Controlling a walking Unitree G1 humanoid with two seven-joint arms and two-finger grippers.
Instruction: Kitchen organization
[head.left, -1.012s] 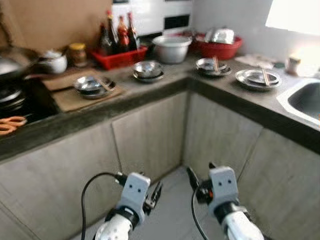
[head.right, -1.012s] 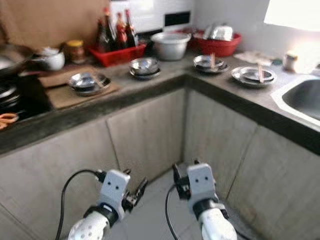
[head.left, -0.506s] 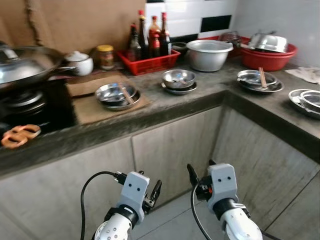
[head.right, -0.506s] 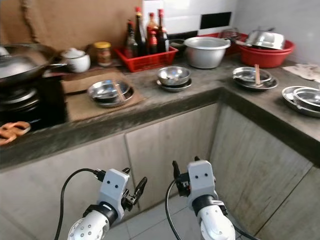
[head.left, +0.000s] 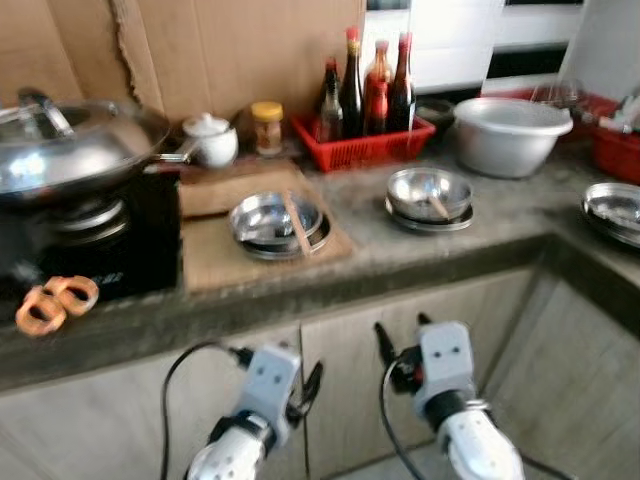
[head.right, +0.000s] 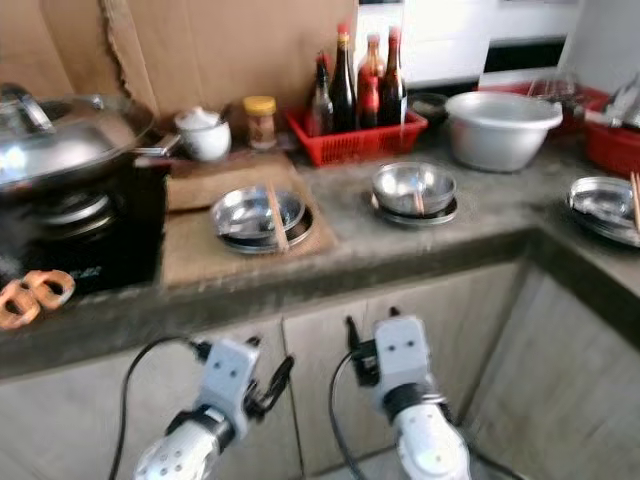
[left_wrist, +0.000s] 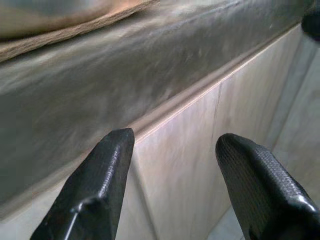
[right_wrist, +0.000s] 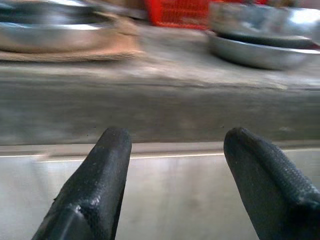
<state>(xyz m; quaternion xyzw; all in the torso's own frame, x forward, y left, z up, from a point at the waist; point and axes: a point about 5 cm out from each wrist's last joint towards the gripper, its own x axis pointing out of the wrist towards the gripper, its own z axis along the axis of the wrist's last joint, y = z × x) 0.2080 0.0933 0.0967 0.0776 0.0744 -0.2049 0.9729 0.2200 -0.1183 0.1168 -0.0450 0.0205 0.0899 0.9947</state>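
Note:
On the stone counter (head.left: 350, 265), a steel dish with chopsticks across it (head.left: 277, 220) rests on a brown mat. A steel bowl on a plate (head.left: 429, 195) stands to its right. Behind them are a red basket of sauce bottles (head.left: 365, 140) and a pale basin (head.left: 511, 135). My left gripper (head.left: 312, 385) and right gripper (head.left: 400, 335) hang low in front of the cabinet doors, below the counter edge. Both are open and hold nothing. The left fingers (left_wrist: 100, 180) and right fingers (right_wrist: 105, 170) frame the counter edge.
A lidded wok (head.left: 70, 150) sits on the black stove at the left, with orange scissors (head.left: 55, 300) near the front edge. A white pot (head.left: 210, 140) and a jar (head.left: 266, 125) stand by the cardboard-backed wall. Another steel plate (head.left: 615, 208) lies at the right corner.
The camera has swung left: the sink and the right run of the counter have left the picture, and the stove and wok have come further into view. Both grippers keep their low, open pose.

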